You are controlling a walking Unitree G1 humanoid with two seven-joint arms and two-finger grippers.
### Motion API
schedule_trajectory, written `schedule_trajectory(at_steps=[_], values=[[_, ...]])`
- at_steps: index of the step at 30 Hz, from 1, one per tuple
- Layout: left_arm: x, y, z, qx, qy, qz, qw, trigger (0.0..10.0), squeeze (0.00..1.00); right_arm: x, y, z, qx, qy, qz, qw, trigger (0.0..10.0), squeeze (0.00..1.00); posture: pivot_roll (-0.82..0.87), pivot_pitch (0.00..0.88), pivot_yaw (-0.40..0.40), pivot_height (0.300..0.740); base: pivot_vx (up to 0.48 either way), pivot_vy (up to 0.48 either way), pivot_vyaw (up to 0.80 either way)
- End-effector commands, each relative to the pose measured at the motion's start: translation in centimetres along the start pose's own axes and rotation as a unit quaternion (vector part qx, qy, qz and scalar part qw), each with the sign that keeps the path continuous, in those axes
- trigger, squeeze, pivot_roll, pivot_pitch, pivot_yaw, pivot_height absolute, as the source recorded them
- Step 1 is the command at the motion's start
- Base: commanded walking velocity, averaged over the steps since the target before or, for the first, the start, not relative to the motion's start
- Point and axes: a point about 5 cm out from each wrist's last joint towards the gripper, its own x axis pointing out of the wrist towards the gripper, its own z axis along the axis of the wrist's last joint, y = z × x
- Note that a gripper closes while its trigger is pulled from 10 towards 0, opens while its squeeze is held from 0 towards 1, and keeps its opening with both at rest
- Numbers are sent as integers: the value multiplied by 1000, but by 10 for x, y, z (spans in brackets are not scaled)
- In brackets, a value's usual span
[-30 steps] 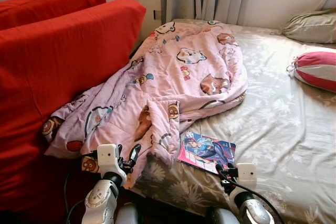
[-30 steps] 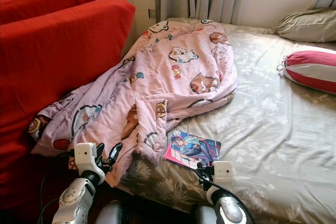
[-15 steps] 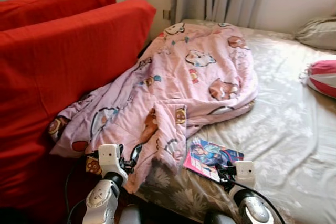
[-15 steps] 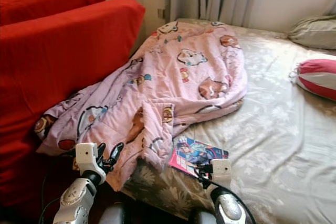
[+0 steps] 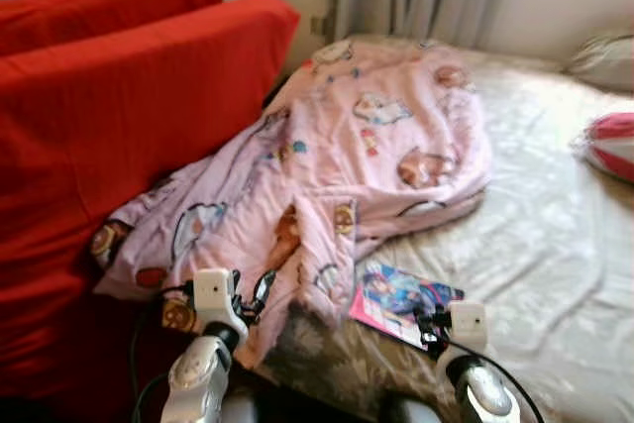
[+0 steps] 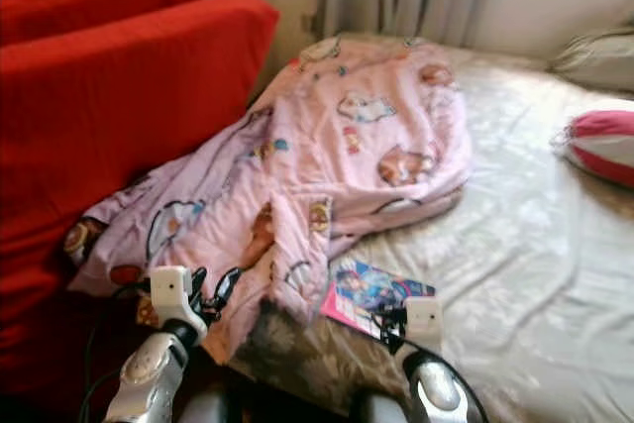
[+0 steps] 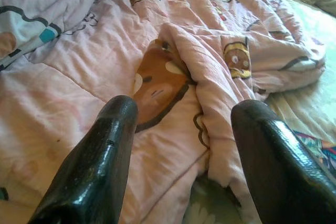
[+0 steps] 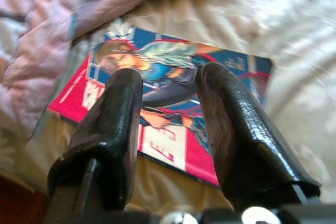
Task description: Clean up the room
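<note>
Lower right of the head view, right gripper [image 5: 428, 321]: hanging over the near edge of the magazine [image 5: 404, 300], fingers spread and gripping nothing, probably lining up to grab it.
Magazine: lying flat on the bed sheet [image 5: 535, 245] at lower centre, one corner tucked just beside the blanket's hanging flap.
Lower left, left gripper [image 5: 254, 296]: fingers parted too, empty, pointing at the pink cartoon blanket [image 5: 337, 156].
Blanket: sprawling from mid-frame toward upper centre, slumping against the red cushions [image 5: 109, 136] on the left, so it's looking like the next thing needing straightening.
Far right: striped pillow [image 5: 609, 144] sitting well apart.
</note>
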Motion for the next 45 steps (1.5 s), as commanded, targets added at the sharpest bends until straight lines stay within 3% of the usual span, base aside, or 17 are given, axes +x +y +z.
schedule_trajectory(at_steps=[1, 4, 9, 16, 21, 26, 31, 44, 45], values=[[-3, 3, -3, -1, 9, 7, 1000, 10000, 0, 2, 3, -1, 18, 8, -5, 1000, 10000, 0, 42, 62, -23, 620, 0, 0, 0], [-5, 2, -4, 4, 11, 3, 1000, 10000, 0, 7, 2, 2, 76, 15, -25, 997, 10000, 0, 56, 86, -23, 620, 0, 0, 0], [-3, 0, -1, 16, 6, 1, 1000, 10000, 0, 10, -3, 4, 100, 20, -58, 993, 10000, 0, 77, 114, -17, 620, 0, 0, 0], [2, 1, 7, 22, -2, -4, 1000, 10000, 0, 13, -7, 9, 102, 16, -75, 992, 10000, 0, 99, 156, -1, 620, 0, 0, 0], [4, 1, 9, 22, -3, -4, 1000, 10000, 0, 16, -8, 16, 71, 14, -78, 994, 10000, 0, 102, 180, 3, 620, 0, 0, 0], [5, 1, 12, 22, -10, -3, 1000, 10000, 0, 16, -13, 22, 73, -6, -84, 994, 10000, 0, 106, 196, 5, 590, 0, 0, 0], [0, 4, 11, 25, -7, 1, 1000, 10000, 0, 14, -16, 20, 90, -13, -94, 991, 10000, 0, 125, 211, 12, 590, 0, 0, 0], [-25, 20, 6, 40, 8, 18, 999, 10000, 0, 15, -35, 29, 199, -32, -150, 968, 10000, 0, 175, 246, 51, 590, 0, 0, 0], [-27, 21, 6, 43, 10, 17, 999, 10000, 0, 15, -36, 30, 218, -39, -154, 963, 10000, 329, 177, 249, 56, 590, 0, 0, 0]])
